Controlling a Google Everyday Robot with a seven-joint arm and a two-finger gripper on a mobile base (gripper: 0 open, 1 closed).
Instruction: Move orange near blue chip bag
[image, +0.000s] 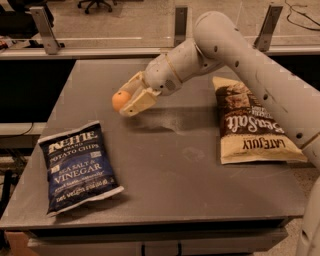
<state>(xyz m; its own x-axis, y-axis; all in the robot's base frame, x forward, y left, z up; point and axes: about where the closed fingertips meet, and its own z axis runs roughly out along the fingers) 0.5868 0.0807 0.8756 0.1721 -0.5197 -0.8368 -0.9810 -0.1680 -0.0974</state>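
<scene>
The orange (119, 99) is a small round fruit held between the fingers of my gripper (126, 99), above the grey table (170, 165) left of its middle. The gripper is shut on the orange and points left from the white arm (235, 45) that reaches in from the right. The blue chip bag (77, 166) lies flat at the front left of the table, with white "Sea Salt & Vinegar" lettering. The orange is up and to the right of the bag, apart from it.
A brown-and-cream "Late July Sea Salt" bag (247, 122) lies on the right side of the table. Behind the table runs a rail with metal posts (44, 27). The table's front edge is near the bottom of the view.
</scene>
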